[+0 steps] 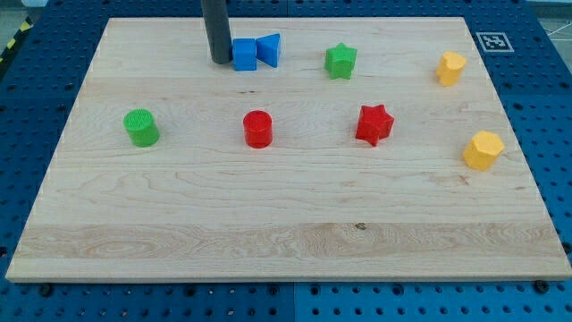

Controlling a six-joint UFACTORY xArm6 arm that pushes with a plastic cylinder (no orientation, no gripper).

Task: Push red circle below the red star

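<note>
The red circle (257,129) stands near the middle of the wooden board (286,241). The red star (374,124) lies to its right, at about the same height in the view. My tip (220,61) rests on the board near the view's top, just left of the blue cube (244,55). It is well above and a little left of the red circle, not touching it.
A blue triangle (268,49) sits against the blue cube's right side. A green star (340,61) is at the top centre-right. A green circle (141,128) is at the left. Two yellow blocks (451,68) (483,150) stand at the right.
</note>
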